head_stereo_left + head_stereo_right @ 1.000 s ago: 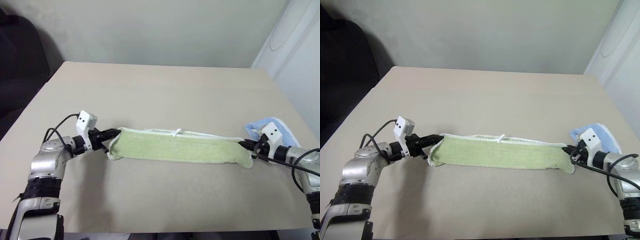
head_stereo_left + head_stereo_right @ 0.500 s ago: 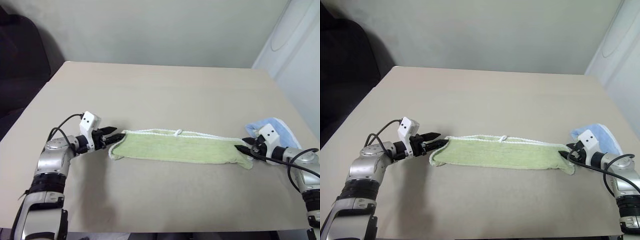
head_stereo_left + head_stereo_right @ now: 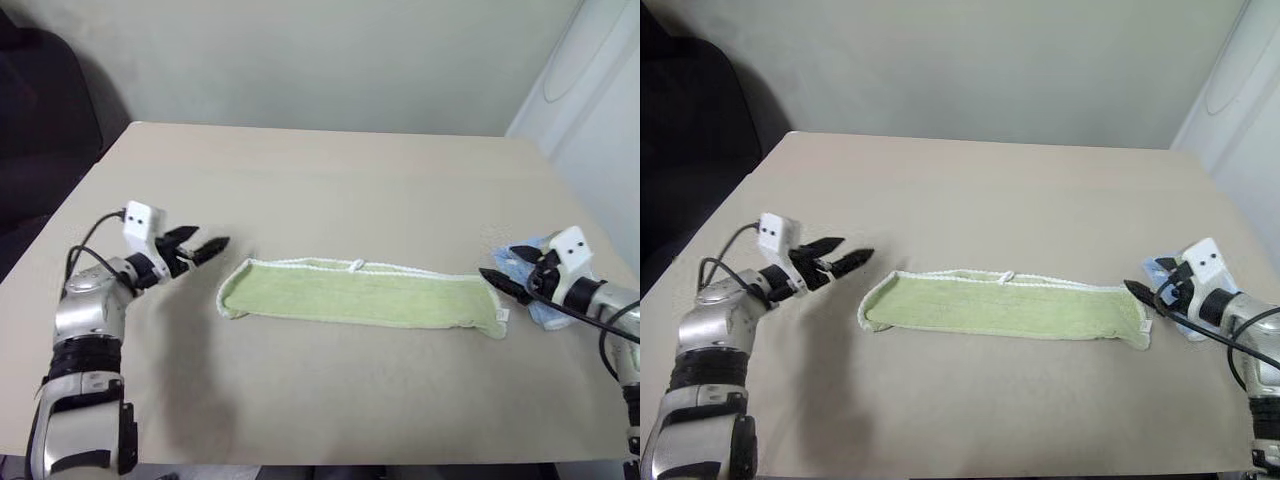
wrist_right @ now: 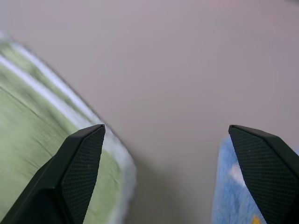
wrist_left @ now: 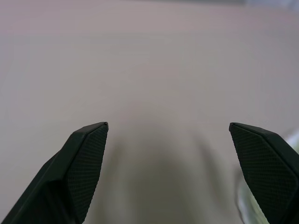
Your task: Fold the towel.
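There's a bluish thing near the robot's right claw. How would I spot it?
Start at the beige table and follow the long light green terry towel to its right end. Just beyond, beside the right gripper, lies a small crumpled light blue cloth, the only blue thing there.

Both hands let go of towel point(image 3: 360, 294); left hand point(image 3: 203, 244), right hand point(image 3: 503, 274) opened, lifted clear

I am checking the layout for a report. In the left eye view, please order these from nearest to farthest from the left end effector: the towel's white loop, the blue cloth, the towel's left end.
Measured from the left end effector:
1. The left end of the towel, just to its right.
2. The white loop, on the towel's far edge, about midway.
3. The blue cloth, at the table's right side, beside the right end effector.
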Available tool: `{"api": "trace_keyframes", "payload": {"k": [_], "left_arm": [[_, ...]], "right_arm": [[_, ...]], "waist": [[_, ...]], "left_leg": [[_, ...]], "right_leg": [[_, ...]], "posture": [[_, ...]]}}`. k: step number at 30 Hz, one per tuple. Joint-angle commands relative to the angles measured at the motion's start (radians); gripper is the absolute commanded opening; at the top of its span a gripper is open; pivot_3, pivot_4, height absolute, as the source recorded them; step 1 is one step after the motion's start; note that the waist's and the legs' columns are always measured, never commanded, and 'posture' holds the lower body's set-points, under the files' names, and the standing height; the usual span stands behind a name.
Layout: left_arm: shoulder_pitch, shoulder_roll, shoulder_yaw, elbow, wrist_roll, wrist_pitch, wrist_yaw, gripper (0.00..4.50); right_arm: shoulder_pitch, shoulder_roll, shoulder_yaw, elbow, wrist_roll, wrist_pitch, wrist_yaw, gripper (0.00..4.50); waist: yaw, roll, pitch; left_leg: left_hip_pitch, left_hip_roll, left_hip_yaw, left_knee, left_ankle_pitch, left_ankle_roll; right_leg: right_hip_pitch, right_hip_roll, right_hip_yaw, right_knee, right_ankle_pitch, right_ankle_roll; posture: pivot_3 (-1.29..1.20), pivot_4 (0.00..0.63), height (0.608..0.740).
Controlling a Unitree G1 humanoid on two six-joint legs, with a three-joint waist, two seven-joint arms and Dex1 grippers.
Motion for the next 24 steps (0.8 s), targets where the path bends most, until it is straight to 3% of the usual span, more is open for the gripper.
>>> {"api": "trace_keyframes", "payload": {"k": [1, 6, 10, 13, 21, 24], "left_arm": [[0.020, 0.007, 0.054, -0.081, -0.034, 0.017, 0.031, 4.50], [0.090, -0.025, 0.060, -0.302, -0.112, 0.099, 0.026, 4.50], [0.128, -0.045, 0.024, -0.420, -0.141, 0.141, 0.008, 4.50], [0.135, -0.057, -0.005, -0.454, -0.146, 0.157, -0.001, 4.50], [0.136, -0.090, -0.038, -0.468, -0.152, 0.185, -0.007, 4.50], [0.141, -0.102, -0.043, -0.475, -0.149, 0.186, -0.001, 4.50]], "right_arm": [[0.088, -0.023, -0.146, -0.169, 0.135, 0.164, -0.023, 4.47], [0.270, 0.020, -0.296, -0.325, 0.322, 0.368, -0.048, 4.47], [0.365, 0.033, -0.335, -0.368, 0.348, 0.404, -0.064, 4.47], [0.426, 0.034, -0.338, -0.404, 0.344, 0.390, -0.060, 4.47], [0.527, 0.012, -0.212, -0.501, 0.039, 0.065, -0.075, 4.47], [0.497, 0.065, -0.266, -0.523, 0.211, 0.196, -0.109, 4.47]], "waist": [[0.003, -0.001, 0.000], [0.008, -0.005, 0.002], [0.005, -0.005, 0.004], [0.003, -0.005, 0.005], [-0.001, -0.004, 0.005], [-0.001, -0.004, 0.005]], "left_leg": [[0.000, 0.000, 0.000, 0.000, 0.000, 0.000], [-0.001, -0.002, -0.001, 0.000, -0.003, -0.005], [-0.001, -0.005, 0.000, 0.001, -0.004, -0.008], [-0.001, -0.005, -0.001, 0.002, -0.004, -0.008], [-0.001, -0.004, -0.001, 0.001, -0.007, -0.008], [-0.001, -0.004, -0.001, 0.001, -0.008, -0.008]], "right_leg": [[0.000, 0.000, 0.000, -0.001, 0.000, 0.000], [0.001, 0.000, 0.001, -0.002, -0.004, 0.004], [0.002, 0.000, 0.002, -0.002, -0.010, 0.010], [0.002, -0.001, 0.002, -0.002, -0.011, 0.010], [0.001, -0.001, 0.002, -0.001, -0.010, 0.010], [0.001, -0.001, 0.001, -0.001, -0.010, 0.010]], "posture": [[0.00, 0.150, 0.740], [0.00, 0.150, 0.740], [0.00, 0.150, 0.740], [0.00, 0.150, 0.740], [0.00, 0.150, 0.740], [0.00, 0.150, 0.740]]}}
